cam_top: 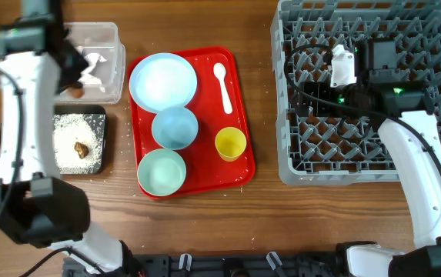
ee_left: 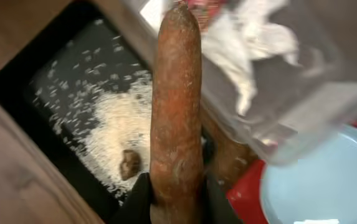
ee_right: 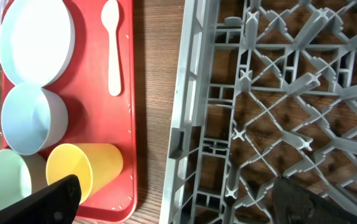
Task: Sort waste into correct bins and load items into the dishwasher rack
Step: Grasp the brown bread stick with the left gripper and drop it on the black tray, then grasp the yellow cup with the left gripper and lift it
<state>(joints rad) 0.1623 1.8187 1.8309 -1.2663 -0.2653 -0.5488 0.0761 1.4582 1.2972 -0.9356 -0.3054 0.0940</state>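
Status: waste sorting nearly done, rack loading not begun. Rice (cam_top: 70,138) and food lump (cam_top: 81,148) lie in black tray (cam_top: 104,142), paper (cam_top: 97,61) in clear tub (cam_top: 113,46).

Plate (cam_top: 163,81), bowls (cam_top: 175,127), cup (cam_top: 230,143) and spoon (cam_top: 223,86) sit on red tray (cam_top: 207,96), centre frame. No dishes seen in dishwasher rack (cam_top: 297,165).

L gripper (ee_left: 177,202) clamps carrot-like stick (ee_left: 177,106) (brown, rough, tapered) above the tray/tub edge, upper left. R gripper (ee_right: 175,186) is spread wide and empty over the rack.
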